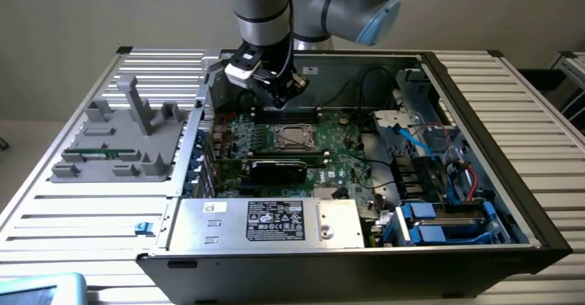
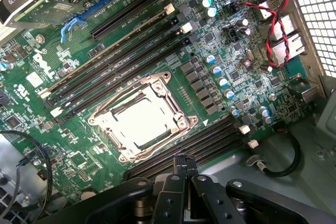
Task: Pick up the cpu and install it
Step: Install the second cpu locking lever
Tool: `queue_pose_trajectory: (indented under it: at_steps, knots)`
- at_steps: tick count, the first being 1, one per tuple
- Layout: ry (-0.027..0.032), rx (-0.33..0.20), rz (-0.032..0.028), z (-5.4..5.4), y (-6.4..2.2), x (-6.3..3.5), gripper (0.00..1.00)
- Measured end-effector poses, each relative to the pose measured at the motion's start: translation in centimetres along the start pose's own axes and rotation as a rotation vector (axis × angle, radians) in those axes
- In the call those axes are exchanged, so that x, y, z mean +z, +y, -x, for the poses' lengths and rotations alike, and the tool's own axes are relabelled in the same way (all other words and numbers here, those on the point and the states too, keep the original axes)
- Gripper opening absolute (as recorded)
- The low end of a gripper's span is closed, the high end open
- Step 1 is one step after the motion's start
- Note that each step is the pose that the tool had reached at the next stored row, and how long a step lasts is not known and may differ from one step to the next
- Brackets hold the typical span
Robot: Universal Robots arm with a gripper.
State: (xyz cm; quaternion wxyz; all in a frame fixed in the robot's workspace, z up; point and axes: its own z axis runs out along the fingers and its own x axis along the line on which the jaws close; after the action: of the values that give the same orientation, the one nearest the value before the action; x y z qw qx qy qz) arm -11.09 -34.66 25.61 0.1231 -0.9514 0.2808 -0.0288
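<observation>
the pincer (image 1: 277,98) is hovering over the motherboard (image 2: 220,40), fingers pressed together and gripping nothing visible. the cpu (image 2: 140,124) is sitting in its socket frame (image 2: 137,120). risk: any tilt in the seating could be bending socket pins; descending fingers could be striking the memory slots (image 2: 131,51).

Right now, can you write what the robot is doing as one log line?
tool: above motherboard, past socket's edge | cpu: sitting in socket frame | tool touching cpu: no
</observation>
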Motion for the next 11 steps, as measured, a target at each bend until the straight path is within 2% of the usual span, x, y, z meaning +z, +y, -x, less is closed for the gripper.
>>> queue_pose_trajectory:
  at_steps: [7,8,11]
  knots:
    - [-0.0001,0.0,0.0004,0.0,-0.02,-0.07,0.11]
    - [-0.0002,0.0,0.0001,0.0,-0.07,-0.21,0.11]
    - [-0.0007,-0.003,0.0006,-0.1,-0.42,-1.46,0.11]
